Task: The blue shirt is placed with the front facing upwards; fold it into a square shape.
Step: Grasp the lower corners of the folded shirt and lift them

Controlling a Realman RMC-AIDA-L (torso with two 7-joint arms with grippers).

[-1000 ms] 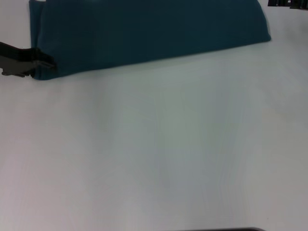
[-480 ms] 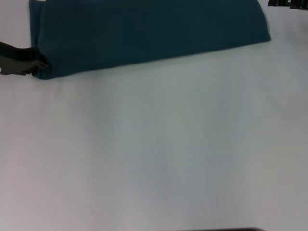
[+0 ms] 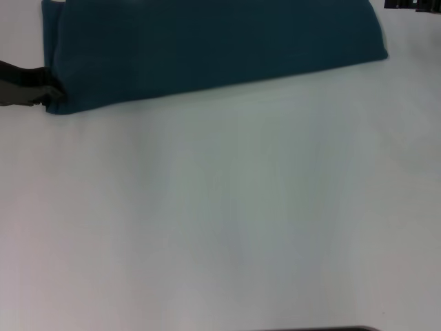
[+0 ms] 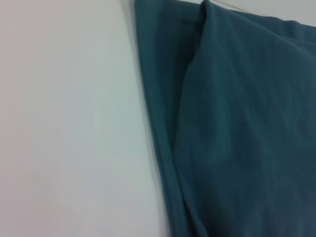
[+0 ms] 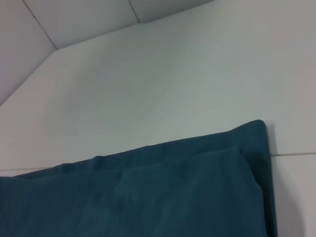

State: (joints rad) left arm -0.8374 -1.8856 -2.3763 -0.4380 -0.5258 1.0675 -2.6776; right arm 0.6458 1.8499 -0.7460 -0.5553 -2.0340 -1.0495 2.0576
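Teal-blue cotton fills the far part of the head view: the blue shirt (image 3: 207,48) lies folded into a long band across the white surface (image 3: 227,221), its near edge slanting from the left, where it reaches closest to the robot, up toward the right. No lettering or label shows on the upward face.

At the band's near left corner, the left gripper (image 3: 48,95) comes in from the left edge of the view, its dark tip touching the cloth's edge. Whether its fingers are open or closed on the fabric I cannot tell. The left wrist view shows layered cloth (image 4: 237,133), one fold lying over another, beside bare surface.

A dark piece of the right gripper (image 3: 412,4) shows at the far right corner, just beyond the shirt's right end; its fingers are not visible. The right wrist view shows a folded corner of the shirt (image 5: 163,192) with stacked layers.
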